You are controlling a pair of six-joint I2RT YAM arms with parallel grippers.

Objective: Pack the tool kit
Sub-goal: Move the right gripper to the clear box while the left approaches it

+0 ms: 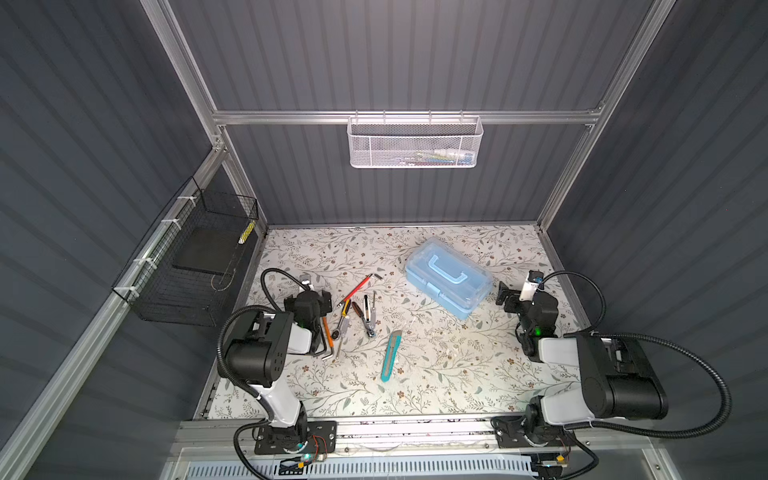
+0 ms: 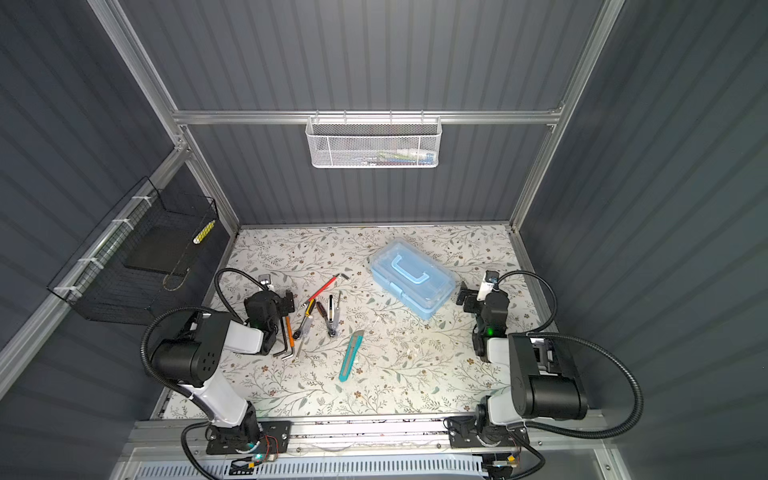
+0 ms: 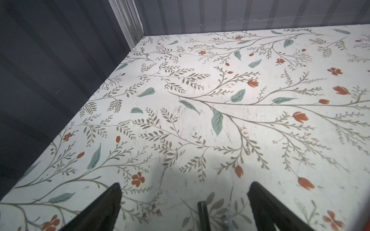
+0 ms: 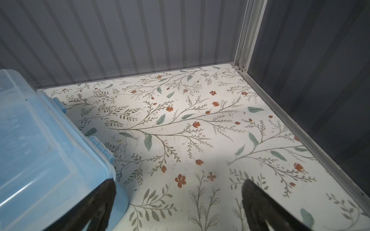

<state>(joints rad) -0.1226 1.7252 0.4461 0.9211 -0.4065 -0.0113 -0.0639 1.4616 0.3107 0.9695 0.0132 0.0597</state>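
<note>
The tool kit (image 1: 449, 277) (image 2: 411, 277) is a light-blue box with a clear lid shut and its arched handle on top. It stands at the right back of the flowered table. Loose tools lie left of centre: a red-handled key (image 1: 358, 286), a ratchet (image 1: 341, 323), screwdrivers (image 1: 365, 309), black hex keys (image 1: 326, 353) and a teal utility knife (image 1: 390, 356). My left gripper (image 1: 312, 294) (image 3: 184, 192) stands open and empty beside those tools, with a thin dark bar (image 3: 203, 216) on the table between its fingers. Open and empty too, my right gripper (image 1: 505, 297) (image 4: 178, 192) sits just right of the tool kit (image 4: 40, 150).
A white mesh basket (image 1: 413, 143) hangs on the back rail. A black wire basket (image 1: 195, 266) hangs on the left wall. Ribbed grey walls and aluminium posts (image 4: 248, 34) enclose the table on three sides.
</note>
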